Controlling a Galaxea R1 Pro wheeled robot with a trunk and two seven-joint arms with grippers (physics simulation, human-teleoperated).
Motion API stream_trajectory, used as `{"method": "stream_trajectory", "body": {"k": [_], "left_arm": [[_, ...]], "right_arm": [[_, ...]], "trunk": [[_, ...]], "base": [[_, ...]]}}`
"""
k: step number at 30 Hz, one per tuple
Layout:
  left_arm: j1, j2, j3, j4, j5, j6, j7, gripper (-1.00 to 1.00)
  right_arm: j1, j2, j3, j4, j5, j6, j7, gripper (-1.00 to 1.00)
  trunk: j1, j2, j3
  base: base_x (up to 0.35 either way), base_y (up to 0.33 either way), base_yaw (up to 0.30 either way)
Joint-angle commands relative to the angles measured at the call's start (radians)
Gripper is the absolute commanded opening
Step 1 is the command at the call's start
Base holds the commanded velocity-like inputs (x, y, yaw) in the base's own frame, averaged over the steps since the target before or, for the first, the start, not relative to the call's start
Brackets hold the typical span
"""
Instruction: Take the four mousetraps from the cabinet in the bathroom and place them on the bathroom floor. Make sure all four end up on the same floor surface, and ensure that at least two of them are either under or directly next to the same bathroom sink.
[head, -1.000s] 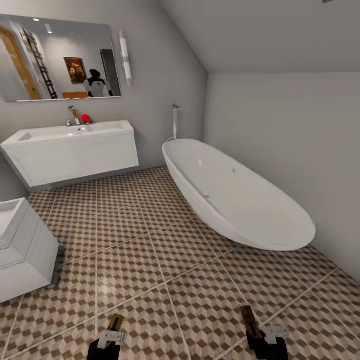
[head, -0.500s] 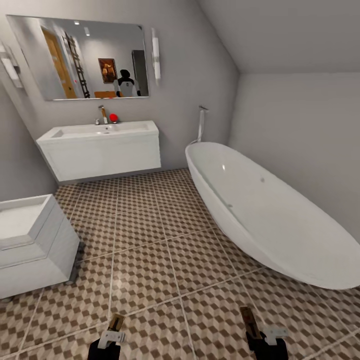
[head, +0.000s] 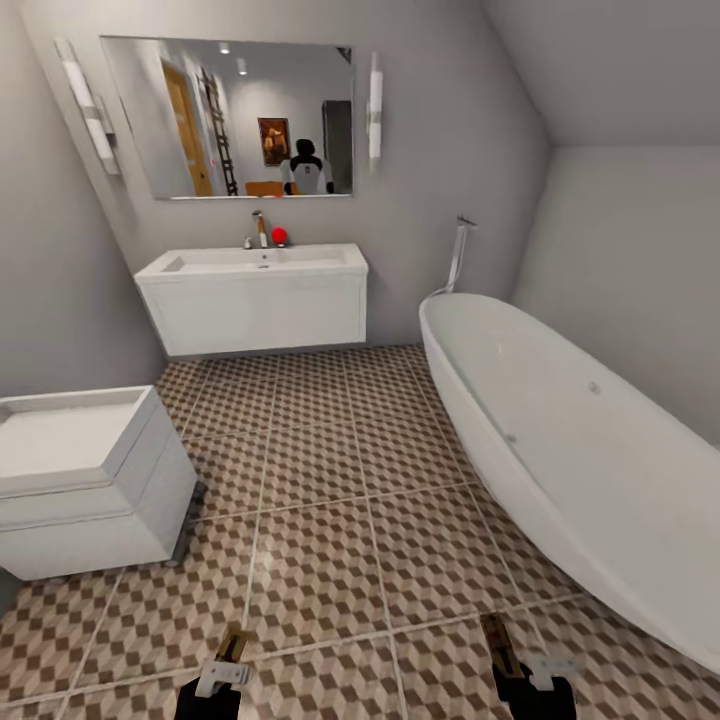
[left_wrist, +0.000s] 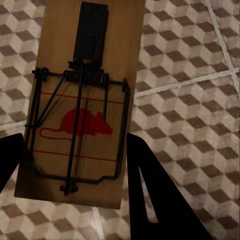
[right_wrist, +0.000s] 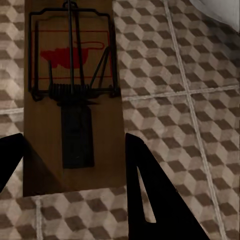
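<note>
My left gripper (head: 219, 682) is shut on a mousetrap (head: 233, 645), a flat wooden board with a dark wire spring and a red mouse print (left_wrist: 82, 105). The right gripper (head: 531, 682) is shut on a second mousetrap (head: 497, 640), seen close up in the right wrist view (right_wrist: 72, 95). Both traps hang low over the cube-patterned bathroom floor (head: 330, 480). The white sink (head: 255, 300) with its flat-fronted vanity hangs on the far wall, a few tiles ahead. The cabinet is in view.
A square white cabinet (head: 80, 490) stands at the left. The big oval bathtub (head: 560, 450) runs along the right wall. A mirror (head: 230, 115) hangs above the sink, and a small red object (head: 280, 236) sits by the tap. Open tiles lie between cabinet and tub.
The whole picture has shifted: the camera has turned left, so sink, cabinet and tub sit further right in the picture. Both grippers keep their traps as before.
</note>
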Motion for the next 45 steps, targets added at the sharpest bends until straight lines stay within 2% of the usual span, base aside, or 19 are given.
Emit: {"method": "stream_trajectory", "body": {"k": [1, 15, 45], "left_arm": [[-0.002, -0.001, -0.005, 0.004, 0.007, -0.006, -0.005, -1.00], [-0.002, 0.000, -0.005, 0.004, 0.007, -0.006, -0.005, -1.00], [-0.002, -0.001, -0.005, 0.005, 0.007, -0.006, -0.005, -1.00]], "right_arm": [[0.000, -0.001, 0.007, 0.000, -0.011, -0.004, 0.001, -1.00], [0.000, -0.002, 0.007, 0.000, -0.011, -0.004, 0.002, -1.00], [0.000, -0.003, 0.007, 0.000, -0.011, -0.004, 0.003, -1.00]], "trunk": [[0.000, 0.000, -0.001], [0.000, 0.000, -0.001], [0.000, 0.000, -0.001]], "base": [[0.284, 0.000, 0.286], [0.288, 0.000, 0.258], [0.308, 0.000, 0.007]]}}
